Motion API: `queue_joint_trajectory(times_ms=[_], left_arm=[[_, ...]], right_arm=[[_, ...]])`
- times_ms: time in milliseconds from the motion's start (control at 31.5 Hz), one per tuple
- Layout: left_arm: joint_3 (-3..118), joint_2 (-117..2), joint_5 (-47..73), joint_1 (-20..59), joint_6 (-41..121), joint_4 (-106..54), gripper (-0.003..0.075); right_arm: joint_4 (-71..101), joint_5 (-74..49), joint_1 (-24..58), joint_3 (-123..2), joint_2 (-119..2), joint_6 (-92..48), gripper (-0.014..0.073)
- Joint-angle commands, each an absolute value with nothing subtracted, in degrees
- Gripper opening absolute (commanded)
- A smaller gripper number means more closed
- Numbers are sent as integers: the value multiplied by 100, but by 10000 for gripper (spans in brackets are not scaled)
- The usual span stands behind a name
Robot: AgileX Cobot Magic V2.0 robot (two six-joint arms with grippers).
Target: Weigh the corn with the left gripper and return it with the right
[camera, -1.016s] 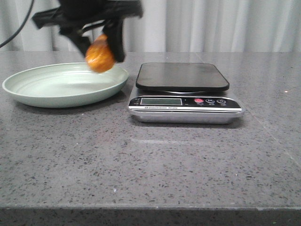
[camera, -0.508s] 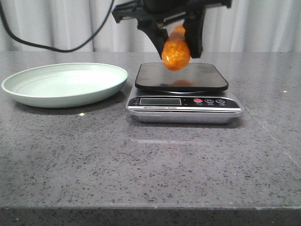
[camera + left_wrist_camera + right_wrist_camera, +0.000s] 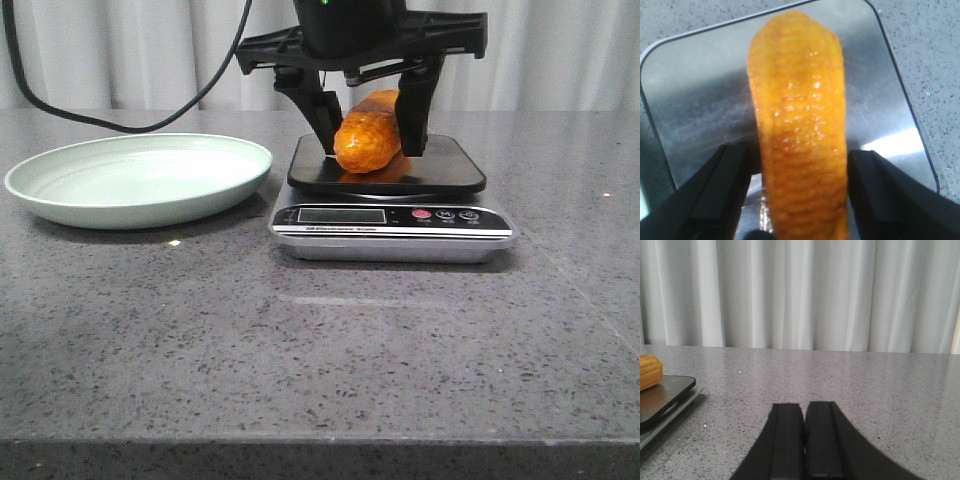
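The orange-yellow corn [image 3: 368, 140] lies on the black platform of the scale [image 3: 452, 172], its near end resting on it. My left gripper [image 3: 370, 148] reaches down from above, its black fingers [image 3: 322, 115] on either side of the cob. In the left wrist view the corn [image 3: 800, 125] runs lengthwise over the platform [image 3: 700, 75]; the left gripper [image 3: 799, 160] is open, with a thin gap showing at one finger. My right gripper [image 3: 803, 407] is shut and empty, low over the table to the right of the scale [image 3: 665, 390]. The corn's tip [image 3: 649, 371] shows in that view.
A pale green plate [image 3: 140, 215] sits empty left of the scale. A black cable [image 3: 120, 120] hangs over the back left. White curtains close off the far side of the grey stone table [image 3: 320, 350].
The left gripper carried the corn from above the plate rightward over the scale and lowered it onto the platform. Its fingers now stand slightly wider than the cob.
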State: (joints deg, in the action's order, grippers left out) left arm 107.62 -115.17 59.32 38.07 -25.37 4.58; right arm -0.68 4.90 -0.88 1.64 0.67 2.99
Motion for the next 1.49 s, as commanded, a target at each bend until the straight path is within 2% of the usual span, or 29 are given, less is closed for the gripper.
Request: queue_joint_trajectory(times_ms=[0,222,317,571,794,1111,1238,1365,1460], left_arm=[[11077,-11121,5888,3842,-2540,441,493],[11393,-10766,5920,3842,-2497,739,493],[11393,-10510,5908,3818,-1999,715,490],[11045,-9830,6053,3410,-1618,715,379],[9456,-8572,5255,3017,-1596,715,309],[7034,-6203,3999,2634,-1482,715,281],[6235,-5108,3430,2634,-1482,715,218],[5547,-4103,3138,2634,-1482,710,120],[5104,-3451,3103,2634,-1482,710,133]], right_arm=[[-144,900,-82,115,162,284,144],[-144,900,-82,115,162,284,144],[-144,900,-82,115,162,284,144],[-144,900,-82,115,162,284,144],[-144,900,-82,115,162,284,144],[-144,900,-82,115,162,284,144],[-144,900,-82,115,162,284,144],[-144,900,-82,115,162,284,144],[-144,900,-82,115,162,284,144]])
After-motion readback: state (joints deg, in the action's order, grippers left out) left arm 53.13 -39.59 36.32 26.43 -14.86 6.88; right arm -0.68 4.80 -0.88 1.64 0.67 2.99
